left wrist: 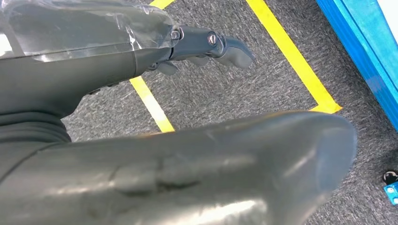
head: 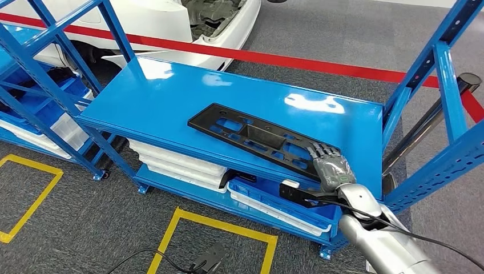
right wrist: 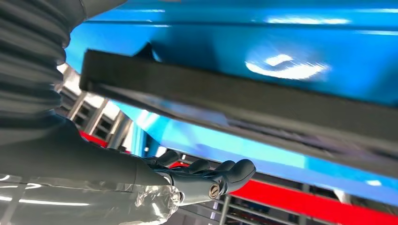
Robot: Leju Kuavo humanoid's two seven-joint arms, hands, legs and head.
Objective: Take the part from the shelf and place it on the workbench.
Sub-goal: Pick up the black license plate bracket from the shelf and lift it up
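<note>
A long black plastic part (head: pixel 257 140) with several cut-outs lies flat and slantwise on the blue shelf top (head: pixel 160 97). My right hand (head: pixel 331 168) is at the part's near right end, its fingers stretched over the top. In the right wrist view the part's dark edge (right wrist: pixel 244 98) runs across the blue shelf. The fingers (right wrist: pixel 206 176) stand a little off it with a gap between. My left hand (left wrist: pixel 141 93) hangs over the grey carpet. Its fingers (left wrist: pixel 211 44) are loosely bent and hold nothing.
White trays (head: pixel 177 162) sit on the lower shelf under the part. A blue upright post (head: pixel 445 91) stands close to the right of my right arm. Another blue rack (head: pixel 34 91) is on the left. Yellow floor marks (head: pixel 217 228) and a white car body (head: pixel 188 23) are nearby.
</note>
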